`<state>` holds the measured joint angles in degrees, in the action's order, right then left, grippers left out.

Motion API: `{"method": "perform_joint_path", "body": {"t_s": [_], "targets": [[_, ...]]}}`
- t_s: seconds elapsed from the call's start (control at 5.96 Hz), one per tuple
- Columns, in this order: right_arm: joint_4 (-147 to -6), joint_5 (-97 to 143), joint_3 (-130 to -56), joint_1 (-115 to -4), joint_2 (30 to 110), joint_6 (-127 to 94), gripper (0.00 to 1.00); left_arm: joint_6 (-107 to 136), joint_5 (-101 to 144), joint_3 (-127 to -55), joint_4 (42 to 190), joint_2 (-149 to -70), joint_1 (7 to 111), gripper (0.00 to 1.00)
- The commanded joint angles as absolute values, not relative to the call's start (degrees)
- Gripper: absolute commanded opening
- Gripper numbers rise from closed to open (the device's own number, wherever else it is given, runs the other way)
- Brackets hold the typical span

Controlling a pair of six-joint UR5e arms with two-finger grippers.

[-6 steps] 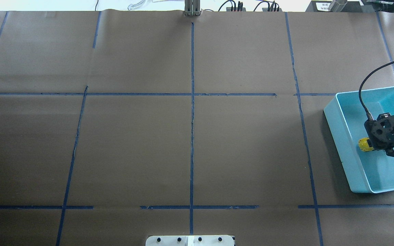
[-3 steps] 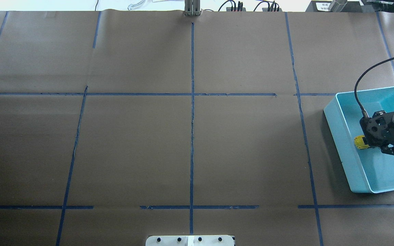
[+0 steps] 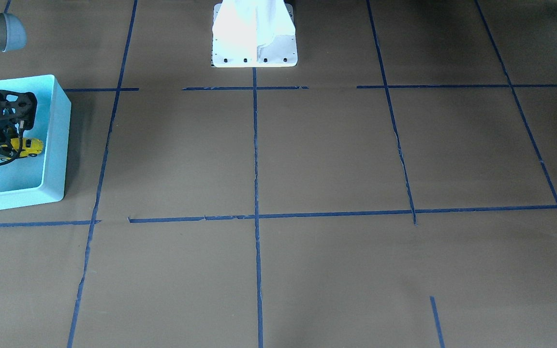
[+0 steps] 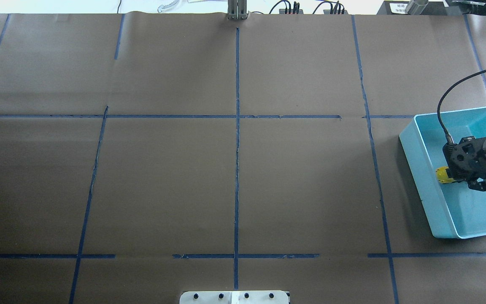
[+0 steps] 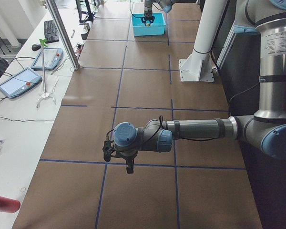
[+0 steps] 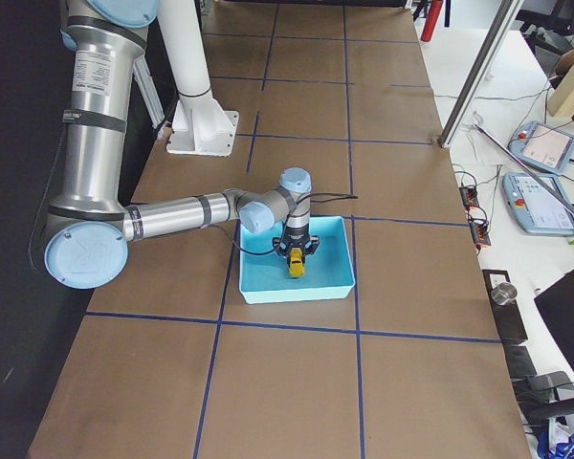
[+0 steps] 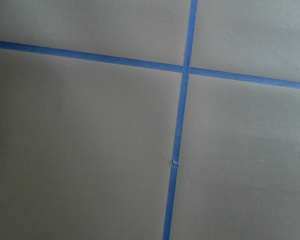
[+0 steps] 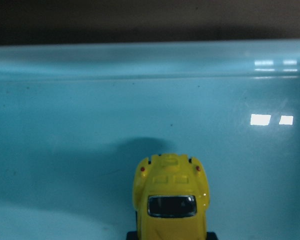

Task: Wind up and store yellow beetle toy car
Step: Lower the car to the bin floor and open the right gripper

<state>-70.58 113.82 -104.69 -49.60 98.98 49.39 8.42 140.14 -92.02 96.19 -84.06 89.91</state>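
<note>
- Overhead exterior, right edge: right end effector pinches the car low inside the bin, by its frame-left wall.
- Best, I judge: lower until the wheels touch the floor, then let go gently, as a wound car may dart.
- Left end effector hovers over the counter; it is spread wide.
- Brown paper, blue tape grid; tablets on a side desk.

I see the bin on the counter, near the end on the robot's right. The toy car is inside the bin, close to the wall that faces the counter's middle. My right gripper grips it from above. My left gripper hangs over the counter, well apart from the bin, toward the opposite end.
</note>
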Motion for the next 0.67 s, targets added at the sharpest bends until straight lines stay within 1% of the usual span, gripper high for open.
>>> {"method": "perform_joint_path", "body": {"t_s": [0.0,0.17,0.34,0.5], "targets": [[-70.5,114.0,-105.2,-49.7,99.1,50.0,1.00,8.4,140.2,-92.1,96.2,-84.1,89.9,1.00],[-70.6,114.5,-107.4,-49.8,99.6,49.9,1.00,8.4,140.2,-92.0,96.2,-84.0,89.9,1.00],[-71.1,117.5,-112.8,-50.4,102.4,49.9,1.00,8.4,140.2,-92.1,96.2,-84.1,89.9,1.00],[-71.6,119.2,-116.9,-54.4,105.5,49.9,1.00,8.4,140.2,-92.0,96.2,-84.1,89.9,1.00]]}}
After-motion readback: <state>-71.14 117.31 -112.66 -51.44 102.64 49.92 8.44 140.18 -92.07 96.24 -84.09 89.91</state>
